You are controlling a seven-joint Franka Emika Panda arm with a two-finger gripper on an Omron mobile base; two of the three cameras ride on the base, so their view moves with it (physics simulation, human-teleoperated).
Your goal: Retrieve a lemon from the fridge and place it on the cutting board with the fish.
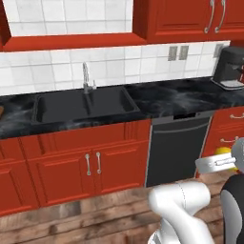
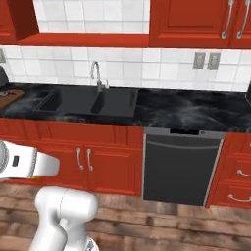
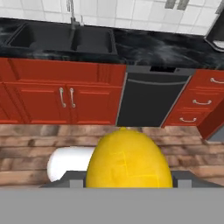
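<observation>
One lemon (image 3: 128, 159) clamped between the fingers (image 3: 128, 183), wood floor (image 3: 35, 135) open before red cabinets (image 3: 52, 92).

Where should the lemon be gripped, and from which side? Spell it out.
Across its broad middle, one finger on each flank, approaching from the end opposite its tip. The lemon is egg-shaped and narrows away from the hand, so the wide belly probably seats best. The gripper holds it that way now.
</observation>
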